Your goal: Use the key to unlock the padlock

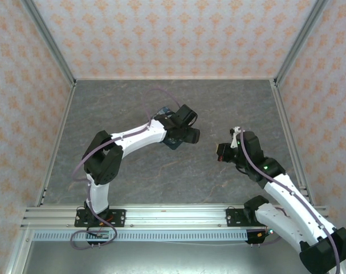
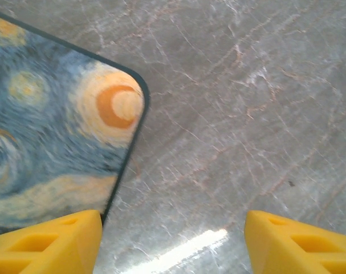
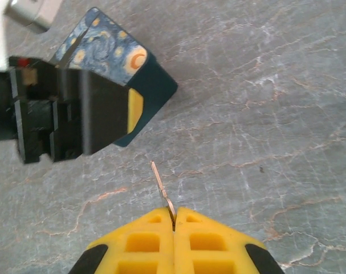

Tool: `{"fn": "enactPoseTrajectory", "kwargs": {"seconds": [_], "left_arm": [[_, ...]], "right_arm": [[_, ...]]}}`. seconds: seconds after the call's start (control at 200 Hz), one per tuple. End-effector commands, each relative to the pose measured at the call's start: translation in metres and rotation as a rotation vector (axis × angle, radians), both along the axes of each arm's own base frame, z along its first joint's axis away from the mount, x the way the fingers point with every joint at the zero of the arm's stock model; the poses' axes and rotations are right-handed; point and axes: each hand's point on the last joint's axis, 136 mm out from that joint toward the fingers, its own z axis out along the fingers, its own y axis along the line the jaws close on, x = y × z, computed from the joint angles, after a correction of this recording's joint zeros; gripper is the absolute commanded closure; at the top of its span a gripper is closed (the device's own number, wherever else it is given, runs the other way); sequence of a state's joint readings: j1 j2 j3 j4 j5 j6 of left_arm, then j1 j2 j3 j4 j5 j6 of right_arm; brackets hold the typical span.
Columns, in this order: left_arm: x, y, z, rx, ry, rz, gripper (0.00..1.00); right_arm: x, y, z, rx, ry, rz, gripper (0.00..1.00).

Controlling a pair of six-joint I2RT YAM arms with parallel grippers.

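The right tool (image 3: pixel 174 220) is clenched on the key (image 3: pixel 161 184). Its yellow fingertips meet on one end of the key. The thin metal shaft projects forward from them, tilted slightly to the left, above the grey veined table (image 3: pixel 264 114).

The left tool (image 2: pixel 173 242) is released, with its fingers (image 2: pixel 53 242) spread apart over the table and nothing between them. One finger sits at the edge of the starry-print box (image 2: pixel 47 142), near its rounded corner. In the right wrist view, the box lies beyond the key, partly covered by the black body of the left tool.

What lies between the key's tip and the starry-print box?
Bare grey tabletop, in the right wrist view; the right end effector pinches the key short of the box.
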State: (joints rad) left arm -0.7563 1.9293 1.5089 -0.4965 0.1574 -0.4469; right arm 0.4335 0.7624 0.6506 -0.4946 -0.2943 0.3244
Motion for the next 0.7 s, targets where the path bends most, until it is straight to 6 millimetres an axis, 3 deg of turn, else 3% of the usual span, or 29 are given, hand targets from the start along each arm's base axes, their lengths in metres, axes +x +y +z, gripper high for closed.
{"fn": "enactPoseTrajectory", "kwargs": {"seconds": [0.0, 0.145, 0.32, 0.525, 0.696], "left_arm": [[-0.010, -0.016, 0.026, -0.072, -0.038, -0.013, 0.33], [-0.015, -0.031, 0.025, -0.090, -0.031, -0.038, 0.33], [-0.006, -0.027, 0.037, -0.058, -0.084, -0.024, 0.32], [0.015, 0.009, 0.049, 0.033, -0.133, 0.046, 0.28], [0.032, 0.036, 0.034, 0.077, -0.100, 0.107, 0.28]], "right_arm": [[-0.004, -0.015, -0.006, -0.024, 0.033, -0.054, 1.00], [-0.004, -0.018, -0.007, -0.018, 0.038, -0.064, 1.00], [-0.004, -0.016, -0.006, -0.008, 0.037, -0.055, 1.00], [-0.003, -0.013, -0.005, 0.006, 0.032, -0.049, 1.00], [-0.003, -0.012, -0.005, 0.013, 0.032, -0.048, 1.00]]}}
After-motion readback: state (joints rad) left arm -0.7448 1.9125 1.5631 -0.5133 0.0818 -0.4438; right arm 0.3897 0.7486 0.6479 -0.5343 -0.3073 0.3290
